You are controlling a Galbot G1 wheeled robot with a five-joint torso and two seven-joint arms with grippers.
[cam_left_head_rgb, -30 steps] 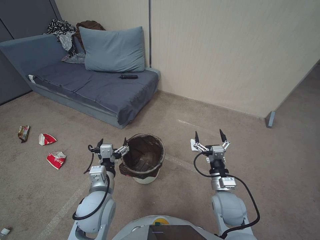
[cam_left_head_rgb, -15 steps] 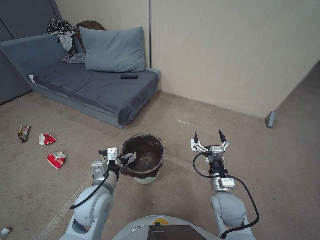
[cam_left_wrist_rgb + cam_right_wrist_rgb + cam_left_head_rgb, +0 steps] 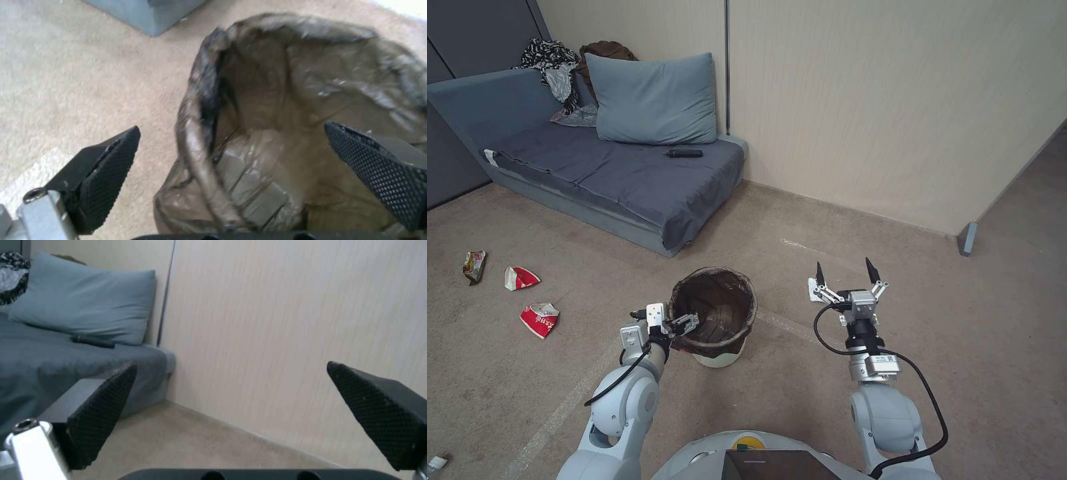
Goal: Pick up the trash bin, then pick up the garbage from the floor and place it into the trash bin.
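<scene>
The floor [image 3: 800, 220], beige carpet, fills the lower frame of the head view. A grey sofa [image 3: 627, 173] with a blue pillow [image 3: 654, 100] sits in the upper left against the wall [image 3: 894, 100]. The bin [image 3: 714, 320] stands upright on the carpet at lower centre, its dark bag folded over the rim.

The left gripper [image 3: 684, 325] is at the bin's left rim. In the left wrist view its fingers [image 3: 106, 166] are spread wide, one outside the bin over the carpet, the other over the bag-lined inside, with the rim [image 3: 195, 146] between them; they are not clamped on it. The right gripper [image 3: 844, 273] hangs above the carpet right of the bin, well apart from it, fingers spread and holding nothing.

The garbage lies at the left edge: two red-white packets [image 3: 539, 319] [image 3: 519, 277] and a darker wrapper [image 3: 474, 265], well apart from the bin.
</scene>
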